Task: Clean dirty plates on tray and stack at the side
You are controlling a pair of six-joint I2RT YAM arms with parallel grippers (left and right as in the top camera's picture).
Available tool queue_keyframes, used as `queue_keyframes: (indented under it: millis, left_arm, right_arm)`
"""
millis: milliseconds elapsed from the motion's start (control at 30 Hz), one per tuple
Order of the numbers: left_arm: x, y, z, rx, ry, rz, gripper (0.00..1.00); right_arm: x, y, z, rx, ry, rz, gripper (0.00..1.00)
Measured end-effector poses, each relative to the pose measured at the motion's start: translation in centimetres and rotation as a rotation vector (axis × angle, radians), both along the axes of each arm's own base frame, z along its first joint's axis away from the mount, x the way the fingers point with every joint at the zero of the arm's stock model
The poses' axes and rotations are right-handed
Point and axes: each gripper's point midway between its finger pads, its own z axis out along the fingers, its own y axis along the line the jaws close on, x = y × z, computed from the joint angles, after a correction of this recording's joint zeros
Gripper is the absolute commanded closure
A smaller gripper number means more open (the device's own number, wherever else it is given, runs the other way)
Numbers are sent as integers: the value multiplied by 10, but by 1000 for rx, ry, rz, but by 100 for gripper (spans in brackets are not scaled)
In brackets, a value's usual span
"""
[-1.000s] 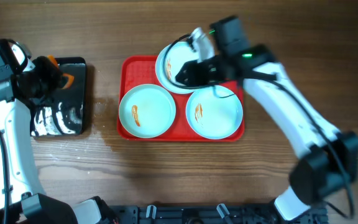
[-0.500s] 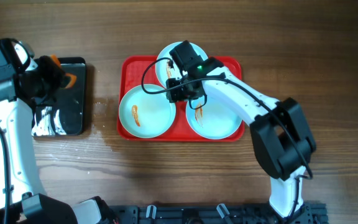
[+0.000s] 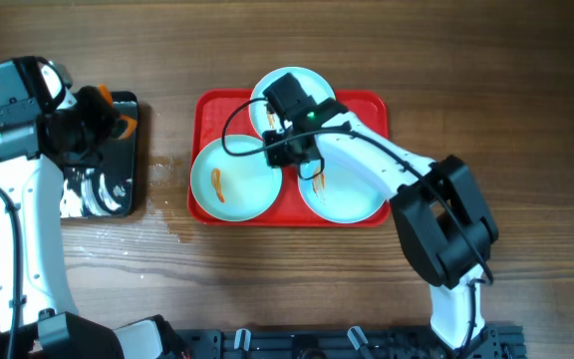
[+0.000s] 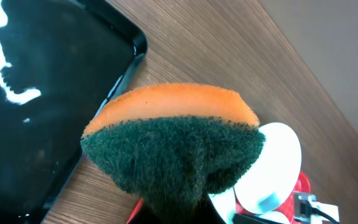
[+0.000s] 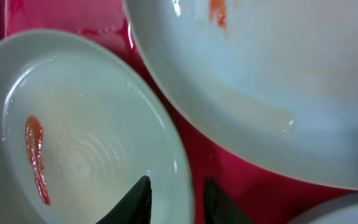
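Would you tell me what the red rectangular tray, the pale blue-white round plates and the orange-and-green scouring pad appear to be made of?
The red rectangular tray looks like moulded plastic: rounded corners, wet sheen. The pale blue-white round plates could be glazed ceramic or melamine: glossy highlights, faint concentric rings. The orange-and-green scouring pad looks like foam sponge faced with coarse abrasive fibre.

From overhead, the back plate is partly covered by the right pincer. At the left wrist, the left pincer is hidden behind the sponge, and the black tray is cut off.
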Motion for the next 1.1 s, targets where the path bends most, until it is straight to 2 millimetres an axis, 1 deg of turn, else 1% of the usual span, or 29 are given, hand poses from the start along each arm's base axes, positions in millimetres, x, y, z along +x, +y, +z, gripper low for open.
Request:
queue_keyframes:
  millis: [167, 333, 667, 733, 833, 900, 967, 1067, 1100]
  left_arm:
    - [1, -6, 0, 0, 0, -17, 96]
    - [1, -7, 0, 0, 0, -19, 96]
    - [1, -7, 0, 0, 0, -19, 96]
    - [1, -7, 0, 0, 0, -19, 96]
    - [1, -7, 0, 0, 0, -18, 96]
    - [1, -7, 0, -1, 1, -19, 96]
    - [0, -7, 0, -1, 3, -19, 96]
    - [0, -7, -1, -2, 6, -19, 96]
    - [0, -7, -1, -2, 7, -19, 96]
  right_arm:
    - [-11, 11, -5, -19, -12, 23, 71]
    - [-11, 6, -9, -75, -34, -7, 71]
    - [-7, -1, -10, -111, -56, -26, 70]
    - [-6, -2, -10, -119, -62, -29, 75]
    - [-5, -3, -12, -122, -61, -37, 77]
    - [-6, -3, -16, -129, -54, -38, 78]
    - [-7, -5, -25, -143, -40, -40, 82]
    - [-6, -4, -26, -141, -40, -45, 89]
    - [-6, -4, -26, -141, -39, -46, 91]
